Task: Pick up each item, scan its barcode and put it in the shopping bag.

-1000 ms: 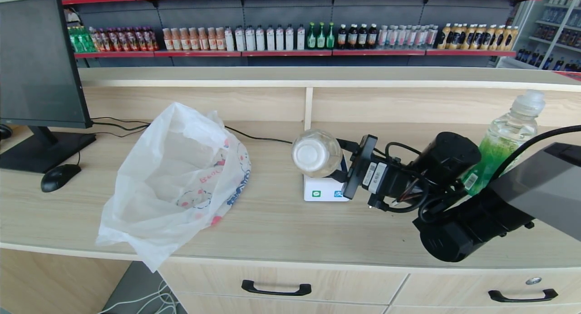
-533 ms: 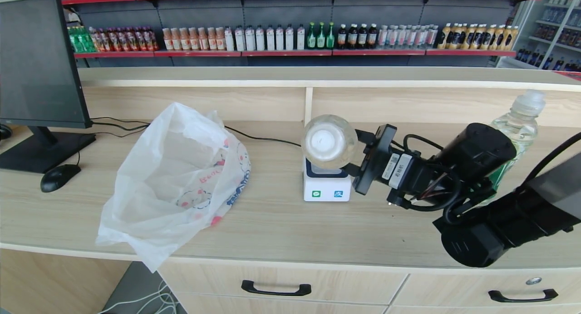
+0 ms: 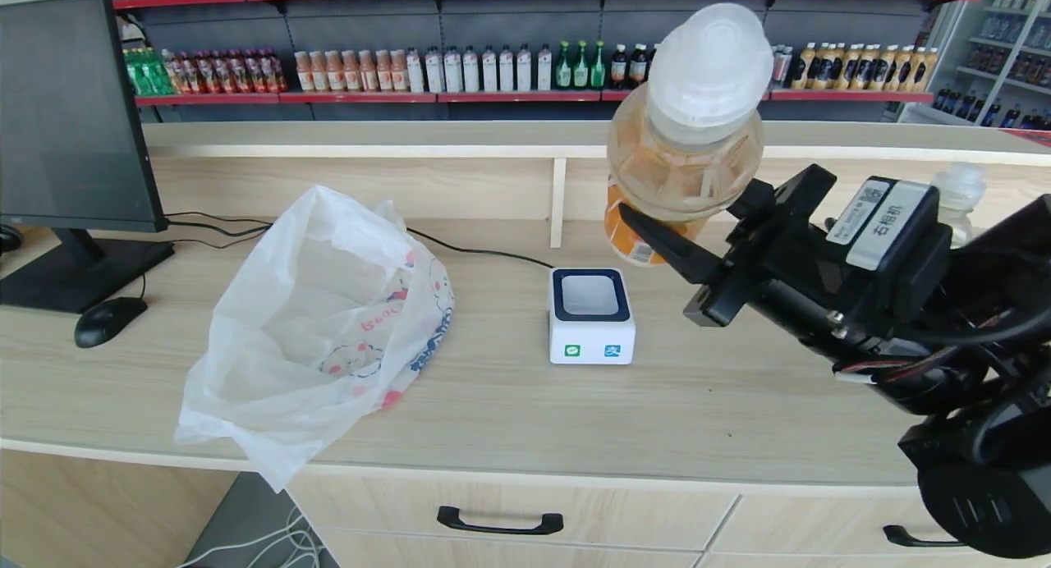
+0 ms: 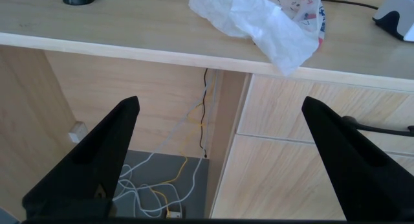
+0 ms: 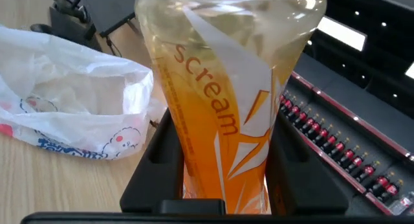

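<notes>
My right gripper [image 3: 690, 215] is clamped around the lower body of the orange drink bottle [image 3: 686, 153], a finger on either side. The bottle is held high above the counter [image 3: 509, 412], up and to the right of the white scanner [image 3: 591, 313], its white cap tipped towards the head camera. Orange liquid fills the part nearest the fingers and looks paler towards the neck. The white plastic shopping bag [image 3: 320, 313] lies crumpled left of the scanner with its mouth open; I cannot tell what is inside. My left gripper [image 4: 220, 107] is in front of the counter edge, fingers spread wide.
</notes>
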{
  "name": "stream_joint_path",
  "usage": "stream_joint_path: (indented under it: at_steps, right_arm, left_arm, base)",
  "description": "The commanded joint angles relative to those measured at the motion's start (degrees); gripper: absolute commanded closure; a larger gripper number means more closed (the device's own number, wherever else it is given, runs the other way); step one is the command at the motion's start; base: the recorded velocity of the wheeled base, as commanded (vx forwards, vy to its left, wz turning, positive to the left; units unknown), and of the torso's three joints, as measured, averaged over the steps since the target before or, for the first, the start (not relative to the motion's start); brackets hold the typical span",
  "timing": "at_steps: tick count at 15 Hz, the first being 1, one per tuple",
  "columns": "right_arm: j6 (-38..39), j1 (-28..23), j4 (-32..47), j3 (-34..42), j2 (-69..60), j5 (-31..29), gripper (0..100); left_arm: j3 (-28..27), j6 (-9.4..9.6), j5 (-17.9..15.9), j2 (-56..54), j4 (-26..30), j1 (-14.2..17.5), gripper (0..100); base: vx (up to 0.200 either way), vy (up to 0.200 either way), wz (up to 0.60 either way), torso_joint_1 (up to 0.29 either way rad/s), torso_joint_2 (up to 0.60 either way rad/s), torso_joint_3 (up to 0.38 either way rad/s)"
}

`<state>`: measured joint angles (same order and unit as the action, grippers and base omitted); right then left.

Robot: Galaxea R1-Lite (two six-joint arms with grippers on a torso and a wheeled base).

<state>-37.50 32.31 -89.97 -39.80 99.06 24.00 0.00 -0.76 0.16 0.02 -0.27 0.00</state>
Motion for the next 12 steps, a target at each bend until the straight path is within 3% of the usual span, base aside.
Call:
stream_joint_path:
  at_steps: [1, 2, 3, 8, 12]
  right_arm:
    - [1.99, 0.65, -0.03, 0.87, -4.49, -3.35, 100]
    - [2.43, 0.65, -0.03, 1.13, -4.75, -4.84, 100]
    - [6.56, 0.74, -0.03, 1.83, -4.67, -10.47, 100]
    - [23.79, -0.84, -0.03, 2.89, -3.88, -23.3, 100]
    - [31.96, -8.14, -0.03, 8.51, -3.0, -25.5, 100]
  left_arm:
    - [0.0, -0.04, 0.02, 0.06, 0.0, 0.0, 0]
    - [0.0, -0.04, 0.02, 0.06, 0.0, 0.0, 0]
    - [0.0, -0.04, 0.02, 0.06, -0.08, 0.0, 0]
    - [0.0, -0.04, 0.02, 0.06, 0.0, 0.0, 0]
    - [0.0, -0.04, 0.02, 0.06, 0.0, 0.0, 0]
  base:
    - [0.0, 0.0, 0.0, 0.0, 0.0, 0.0]
    - [0.0, 0.0, 0.0, 0.0, 0.0, 0.0]
    - [0.0, 0.0, 0.0, 0.0, 0.0, 0.0]
    - [0.0, 0.0, 0.0, 0.0, 0.0, 0.0]
    - [0.0, 0.0, 0.0, 0.0, 0.0, 0.0]
